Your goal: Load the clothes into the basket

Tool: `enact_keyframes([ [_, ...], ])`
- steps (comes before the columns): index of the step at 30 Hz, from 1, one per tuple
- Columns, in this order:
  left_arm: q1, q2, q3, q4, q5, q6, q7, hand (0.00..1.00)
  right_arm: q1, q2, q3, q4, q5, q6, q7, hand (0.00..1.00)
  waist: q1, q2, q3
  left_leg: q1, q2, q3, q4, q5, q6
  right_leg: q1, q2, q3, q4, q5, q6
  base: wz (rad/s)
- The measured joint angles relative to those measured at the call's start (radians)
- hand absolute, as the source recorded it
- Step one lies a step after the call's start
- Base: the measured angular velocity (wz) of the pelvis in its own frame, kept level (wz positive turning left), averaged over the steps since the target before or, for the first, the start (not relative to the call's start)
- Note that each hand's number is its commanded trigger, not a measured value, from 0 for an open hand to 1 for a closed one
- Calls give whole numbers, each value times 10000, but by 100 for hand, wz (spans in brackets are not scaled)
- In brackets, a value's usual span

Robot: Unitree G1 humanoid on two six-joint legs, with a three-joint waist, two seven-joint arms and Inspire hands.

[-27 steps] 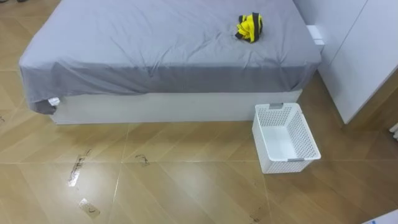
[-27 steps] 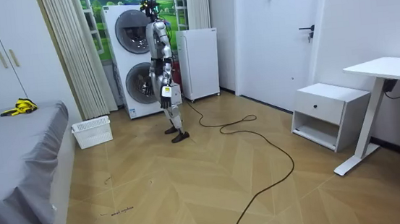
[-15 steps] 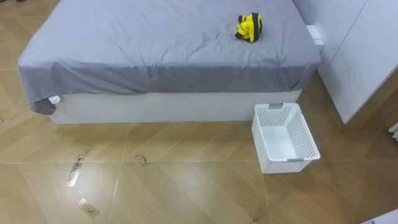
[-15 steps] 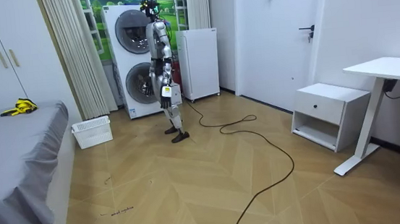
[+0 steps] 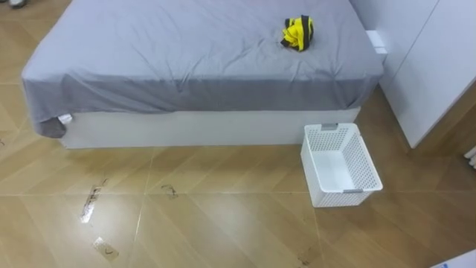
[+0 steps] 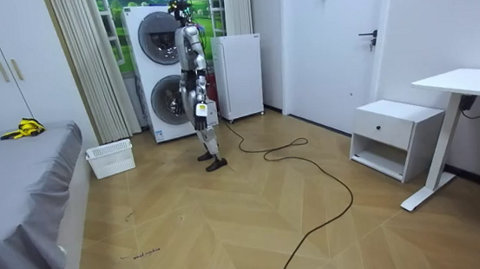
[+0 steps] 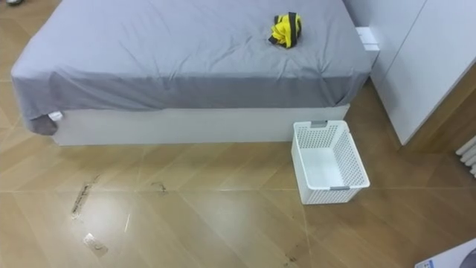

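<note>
Left eye view: we see yellow clothes (image 5: pixel 297 33) on the bed (image 5: pixel 186 59). The basket (image 5: pixel 339 198) sits close, probably for easy dropping. Our hands (image 6: pixel 201 112) are open.

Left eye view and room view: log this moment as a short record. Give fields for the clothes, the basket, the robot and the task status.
clothes: yellow and black bundle, lying on the bed, toward its far right part
basket: white perforated basket, upright on the floor by the bed's near right corner, nothing in it
robot: stands in front of the stacked washing machines, well away from bed and basket
left hand: low at the robot's side, far from the clothes
task status: not started; clothes not yet picked up
</note>
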Motion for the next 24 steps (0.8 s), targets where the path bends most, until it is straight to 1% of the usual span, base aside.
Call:
enact_keyframes([
  [2, 36, 55, 59, -28, -28, 10, 11, 0, -98, -8, 3, 27, -8, 93, 1, 0, 8, 9, -3, -347, 170, -3, 749, -325, -82, -205, 73, -32, 347, -244, -86, 0],
  [3, 30, 76, 61, -34, -42, 15, 11, 0, -90, -7, 3, 50, 53, 104, 9, 0, -1, 12, -8, -451, 218, 9, 963, -420, -118, -254, 108, -31, 461, -317, -120, 0],
  [4, 35, 114, 66, -40, -192, 15, 7, 0, -93, -4, -2, 49, 92, 110, 12, 0, 22, 2, -3, -644, 290, 74, 1450, -594, -194, -342, 167, -32, 692, -482, -186, 0],
  [5, 120, 151, 123, -36, -434, 15, -10, 0, -75, 6, -1, 19, 86, 106, 25, 0, 90, -48, -5, -881, 352, 207, 2089, -628, -231, -371, 155, -8, 913, -715, -313, 0],
  [6, 123, 170, 186, -30, -561, 15, -17, 0, -74, 3, -1, 27, 86, 88, 38, 0, 83, -63, 2, -1100, 396, 268, 2595, -627, -231, -378, 158, 31, 993, -809, -357, 14],
  [7, 110, 227, 188, -54, -741, 7, -27, 0, -76, -7, -27, 44, 90, 79, 30, 0, 53, -103, 47, -1863, 622, 336, 4095, -582, -208, -352, 187, 105, 1030, -887, -445, 30],
  [8, 156, 254, 177, -63, -788, -2, -22, 0, -68, -3, -77, 57, 138, 91, 5, 0, 15, -75, 62, -2720, 709, 198, 5442, -487, 16, -192, 251, 270, 1137, -1015, -597, 34],
  [9, 183, 252, 124, -87, -802, -3, -12, 0, -56, -12, -72, 55, 202, 107, -32, 0, -17, -88, 51, -2991, 580, 124, 5451, -545, 106, -134, 230, 325, 1183, -1098, -621, 38],
  [10, 299, 253, -138, -114, -847, -8, 6, 0, -59, -30, -72, 57, 274, 113, -120, 0, -33, -131, 51, -3553, 230, 128, 4826, -518, 90, -75, 166, 524, 1244, -1256, -672, 22],
  [11, 428, 208, -338, -107, -1055, -6, 20, 0, -70, -72, -71, 65, 299, 129, -155, 0, 39, -208, 43, -4093, -114, 165, 3789, -302, -95, -39, 32, 718, 1311, -1422, -656, 11],
  [12, 522, 186, -394, -105, -1092, 0, 23, 0, -76, -96, -58, 64, 308, 128, -161, 0, 105, -203, 52, -4343, -225, 206, 3119, -65, -214, -2, 7, 813, 1303, -1498, -641, -19],
  [13, 669, 169, -419, -101, -1069, 2, 25, 0, -75, -126, -50, 81, 307, 149, -168, 0, 267, -136, 70, -4692, -246, 224, 1846, 448, -355, 137, 5, 922, 1302, -1678, -618, -41],
  [14, 876, 175, -396, -83, -1078, -1, 67, 0, -70, -112, -33, 84, 309, 235, -180, 0, 364, -103, 86, -4953, -144, 225, 972, 1099, -328, 374, -14, 1046, 1290, -1912, -615, -53],
  [15, 989, 170, -388, -69, -1096, -1, 78, 0, -60, -110, -24, 72, 307, 258, -184, 0, 413, -67, 109, -5037, -62, 224, 767, 1401, -304, 510, -64, 1082, 1261, -2022, -607, -56],
  [16, 1105, 170, -378, -50, -1089, 0, 65, 0, -24, -105, 5, 7, 306, 309, -225, 0, 438, -134, 91, -5190, -10, 226, 747, 1961, -189, 812, -173, 1244, 1124, -2245, -524, -48],
  [17, 1094, 150, -378, -71, -1090, -43, 18, 0, -25, -119, -21, -90, 310, 328, -293, 0, 509, -269, 95, -5315, -135, 344, 1066, 2596, 123, 1033, -429, 1358, 1038, -2467, -332, -34],
  [18, 1049, 131, -382, -72, -1095, -101, -8, 0, -30, -128, -59, -175, 312, 327, -353, 0, 500, -322, 82, -5411, -214, 430, 1343, 2768, 299, 1127, -570, 1374, 950, -2555, -229, -25],
  [19, 931, 108, -382, -37, -1114, -240, -23, 0, -100, -128, -135, -342, 275, 297, -446, 0, 500, -544, 29, -5603, -433, 694, 2090, 2559, 663, 1214, -949, 1383, 975, -2795, -7, -23],
  [20, 725, 74, -390, -7, -1160, -410, -17, 0, -150, -119, -205, -547, 258, 252, -487, 0, 533, -689, 98, -5715, -574, 887, 2875, 1800, 693, 1274, -1243, 1242, 1349, -2838, 91, -25],
  [21, 671, 54, -409, -8, -1209, -506, -19, 0, -177, -112, -225, -706, 255, 225, -538, 0, 555, -670, 122, -5706, -578, 952, 3228, 1527, 762, 1247, -1315, 1102, 1715, -2765, 231, -24],
  [22, 626, 59, -415, -20, -1209, -673, -23, 0, -150, -84, -279, -1098, 253, 204, -578, 0, 578, -587, 79, -5547, -530, 1081, 3765, 921, 821, 922, -1497, 917, 2930, -2466, 737, -29],
  [23, 570, 136, -409, -67, -1217, -749, -1, 0, -132, -21, -292, -1639, 255, 199, -682, 0, 596, -576, 71, -5093, -564, 1256, 3840, 463, 858, 446, -1693, 929, 4457, -1737, 919, -27],
  [24, 501, 181, -400, -89, -1217, -759, 13, 0, -136, 13, -297, -1895, 259, 187, -767, 0, 604, -555, 59, -4807, -578, 1360, 3760, 286, 881, 245, -1760, 906, 5129, -1171, 913, -19],
])
